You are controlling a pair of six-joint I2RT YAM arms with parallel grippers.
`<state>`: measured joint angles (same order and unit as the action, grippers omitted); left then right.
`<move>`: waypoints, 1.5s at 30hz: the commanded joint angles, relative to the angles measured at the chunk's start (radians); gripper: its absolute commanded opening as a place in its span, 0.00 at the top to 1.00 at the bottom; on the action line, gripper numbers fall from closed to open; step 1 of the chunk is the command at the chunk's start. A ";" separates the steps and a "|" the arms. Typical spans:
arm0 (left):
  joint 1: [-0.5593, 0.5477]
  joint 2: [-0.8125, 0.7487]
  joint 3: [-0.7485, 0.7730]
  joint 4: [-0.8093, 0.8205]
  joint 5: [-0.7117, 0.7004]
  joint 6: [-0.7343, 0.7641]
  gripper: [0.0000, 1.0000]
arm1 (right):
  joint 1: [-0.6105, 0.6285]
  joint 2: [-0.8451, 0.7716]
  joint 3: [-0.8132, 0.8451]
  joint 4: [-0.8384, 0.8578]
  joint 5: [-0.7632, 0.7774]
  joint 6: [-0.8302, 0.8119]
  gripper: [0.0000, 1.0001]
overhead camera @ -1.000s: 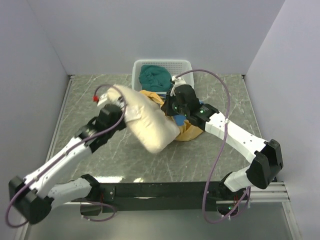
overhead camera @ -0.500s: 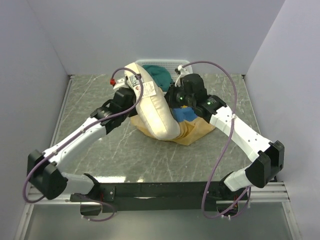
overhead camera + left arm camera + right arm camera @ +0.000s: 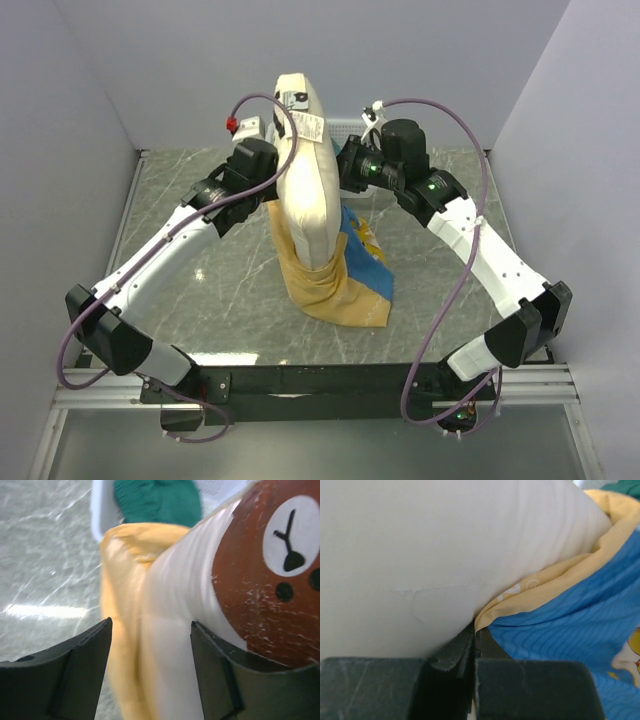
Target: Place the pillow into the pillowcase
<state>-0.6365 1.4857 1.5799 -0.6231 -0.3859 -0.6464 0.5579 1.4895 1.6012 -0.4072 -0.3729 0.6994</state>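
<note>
The cream-white pillow (image 3: pixel 305 170) stands upright above the table, its lower end inside the pillowcase (image 3: pixel 345 285), which hangs mustard-yellow and blue down to the tabletop. My left gripper (image 3: pixel 272 165) is at the pillow's left side. In the left wrist view the left gripper (image 3: pixel 150 665) is open, with the pillow's white side and the yellow pillowcase (image 3: pixel 125 580) between the jaws, and the brown bear face beyond the right finger. My right gripper (image 3: pixel 345 172) is at the pillow's right side. In the right wrist view the right gripper (image 3: pixel 476 630) is shut on the pillowcase (image 3: pixel 580 625) edge, against the pillow (image 3: pixel 445 555).
A white basket (image 3: pixel 100 505) holding a teal cloth (image 3: pixel 160 500) stands at the back of the table, mostly hidden behind the pillow in the top view. Grey walls close in the marbled tabletop (image 3: pixel 200 280) on three sides.
Both arms rose and swung toward the back, lifting the pillow from a tilt to upright, with the pillowcase now hanging below it. The left gripper opened.
</note>
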 commanded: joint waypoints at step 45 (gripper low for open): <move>0.014 -0.107 0.248 -0.125 0.241 0.093 0.99 | -0.217 -0.121 0.071 0.119 -0.097 0.101 1.00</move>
<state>-0.6468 1.4132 1.6844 -0.7254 -0.2813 -0.5880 0.3416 1.4086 1.5894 -0.3210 -0.5087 0.7948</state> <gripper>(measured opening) 0.022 0.009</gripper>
